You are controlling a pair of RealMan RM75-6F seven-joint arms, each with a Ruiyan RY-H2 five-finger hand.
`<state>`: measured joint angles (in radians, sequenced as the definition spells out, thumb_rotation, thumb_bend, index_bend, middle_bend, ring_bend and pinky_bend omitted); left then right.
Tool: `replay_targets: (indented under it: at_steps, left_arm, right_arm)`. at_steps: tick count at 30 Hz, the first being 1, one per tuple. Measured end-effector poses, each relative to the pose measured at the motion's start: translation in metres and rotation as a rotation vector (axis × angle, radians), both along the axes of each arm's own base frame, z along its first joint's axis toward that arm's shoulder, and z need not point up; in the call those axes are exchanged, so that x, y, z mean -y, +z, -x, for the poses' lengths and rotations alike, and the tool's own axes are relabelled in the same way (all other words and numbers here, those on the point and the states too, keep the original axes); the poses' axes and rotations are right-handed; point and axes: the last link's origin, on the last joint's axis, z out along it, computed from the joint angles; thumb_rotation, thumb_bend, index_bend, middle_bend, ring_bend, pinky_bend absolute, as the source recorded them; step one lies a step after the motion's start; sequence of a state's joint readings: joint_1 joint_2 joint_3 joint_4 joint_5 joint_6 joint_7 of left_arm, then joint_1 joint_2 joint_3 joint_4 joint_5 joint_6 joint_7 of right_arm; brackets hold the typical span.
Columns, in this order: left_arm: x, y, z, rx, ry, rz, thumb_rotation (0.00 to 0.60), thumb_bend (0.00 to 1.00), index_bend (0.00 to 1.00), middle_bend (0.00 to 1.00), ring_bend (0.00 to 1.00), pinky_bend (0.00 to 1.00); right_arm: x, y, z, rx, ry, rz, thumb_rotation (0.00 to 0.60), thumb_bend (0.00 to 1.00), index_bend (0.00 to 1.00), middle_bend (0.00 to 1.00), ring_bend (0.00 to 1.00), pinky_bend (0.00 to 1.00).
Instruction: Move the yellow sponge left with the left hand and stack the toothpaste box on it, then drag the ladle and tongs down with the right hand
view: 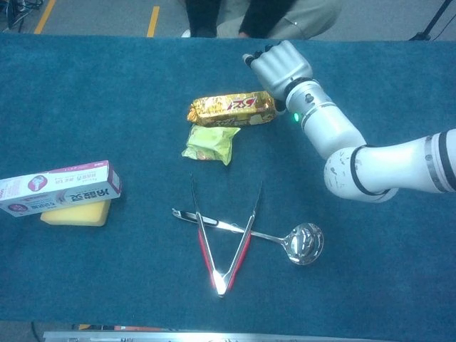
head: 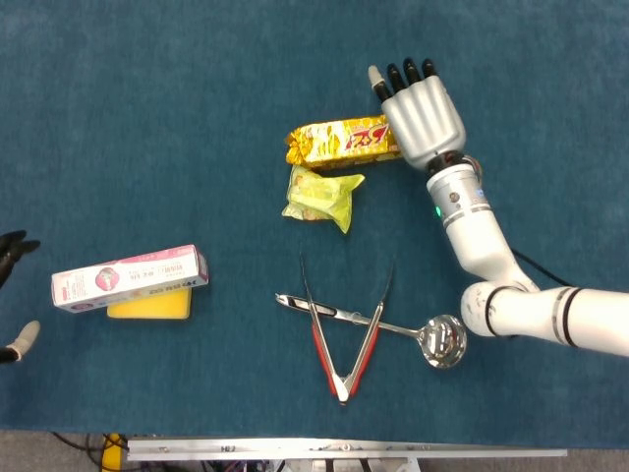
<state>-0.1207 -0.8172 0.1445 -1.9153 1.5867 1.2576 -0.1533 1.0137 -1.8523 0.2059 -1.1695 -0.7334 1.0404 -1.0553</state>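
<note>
The pink-and-white toothpaste box (head: 130, 278) (view: 60, 187) lies on top of the yellow sponge (head: 149, 306) (view: 75, 214) at the left. Only the fingertips of my left hand (head: 12, 258) show at the left edge of the head view, spread apart and holding nothing. The red-handled tongs (head: 342, 334) (view: 224, 246) lie splayed across the handle of the steel ladle (head: 442, 341) (view: 303, 244) near the front edge. My right hand (head: 423, 113) (view: 281, 64) is far behind them, with straight fingers, at the right end of a gold snack packet.
The gold snack packet (head: 344, 141) (view: 231, 109) lies level, with a green packet (head: 319, 194) (view: 210, 144) just in front of it. My right forearm (head: 472, 231) runs along the right of the tongs and ladle. A person sits beyond the far table edge (view: 271, 14).
</note>
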Motion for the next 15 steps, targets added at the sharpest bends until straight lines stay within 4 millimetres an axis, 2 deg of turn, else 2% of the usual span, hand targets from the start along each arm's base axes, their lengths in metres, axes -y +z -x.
replay_targets:
  at_steps: [7, 11, 15]
  left_arm:
    - [0.001, 0.000, 0.000, 0.002, -0.003, 0.001, 0.600, 0.34, 0.11, 0.07, 0.05, 0.19]
    - [0.001, -0.001, -0.001, 0.001, -0.007, 0.003, 0.600, 0.34, 0.11, 0.07, 0.05, 0.19]
    - [0.001, -0.001, -0.002, 0.000, -0.010, 0.006, 0.599, 0.34, 0.11, 0.07, 0.05, 0.19]
  right_arm:
    - [-0.015, 0.014, -0.015, 0.091, 0.085, -0.101, 0.600, 0.00, 0.00, 0.20, 0.15, 0.24]
    - [-0.034, 0.026, -0.021, 0.091, 0.182, -0.199, 0.600, 0.00, 0.00, 0.20, 0.15, 0.24]
    - [-0.052, 0.025, -0.018, 0.043, 0.252, -0.287, 0.600, 0.00, 0.00, 0.20, 0.15, 0.24]
